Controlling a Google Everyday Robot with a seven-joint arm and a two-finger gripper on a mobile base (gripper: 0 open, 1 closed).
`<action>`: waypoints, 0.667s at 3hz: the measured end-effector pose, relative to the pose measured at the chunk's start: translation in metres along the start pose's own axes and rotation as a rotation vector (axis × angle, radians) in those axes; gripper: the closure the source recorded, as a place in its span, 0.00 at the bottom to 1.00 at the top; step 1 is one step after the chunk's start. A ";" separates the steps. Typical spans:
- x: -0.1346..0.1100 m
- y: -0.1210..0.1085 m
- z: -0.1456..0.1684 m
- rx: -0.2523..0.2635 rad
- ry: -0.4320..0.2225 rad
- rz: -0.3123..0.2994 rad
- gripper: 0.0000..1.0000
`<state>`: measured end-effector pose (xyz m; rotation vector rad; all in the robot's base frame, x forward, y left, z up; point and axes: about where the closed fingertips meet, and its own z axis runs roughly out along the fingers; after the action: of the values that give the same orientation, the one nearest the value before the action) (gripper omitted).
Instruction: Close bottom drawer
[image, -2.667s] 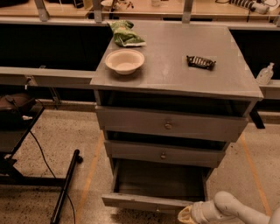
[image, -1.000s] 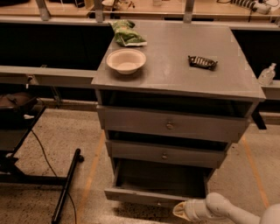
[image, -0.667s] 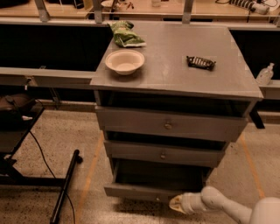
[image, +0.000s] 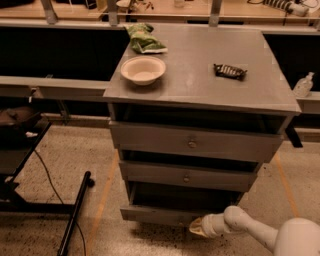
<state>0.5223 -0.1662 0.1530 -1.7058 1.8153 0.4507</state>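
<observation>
Speckled floor (image: 65, 150) with orange tape line (image: 105, 196), long workbench (image: 60, 88) behind.

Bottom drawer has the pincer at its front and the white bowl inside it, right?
Not quite. The camera view shows the white bowl on the cabinet top, not inside the bottom drawer; the pincer is indeed at the drawer's front.

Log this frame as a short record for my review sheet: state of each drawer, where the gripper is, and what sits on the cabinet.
bottom drawer: partly open, front sticking out past the cabinet
middle drawer: pulled out a little
top drawer: pulled out a little
gripper: low near the floor, just right of the middle of the bottom drawer's front
cabinet top: white bowl, green bag, dark wrapped bar
task status: drawer not yet closed
</observation>
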 end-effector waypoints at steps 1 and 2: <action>-0.001 0.000 -0.001 0.000 -0.001 -0.003 1.00; -0.020 -0.025 0.005 0.006 -0.005 -0.050 1.00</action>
<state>0.5477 -0.1502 0.1652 -1.7407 1.7651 0.4279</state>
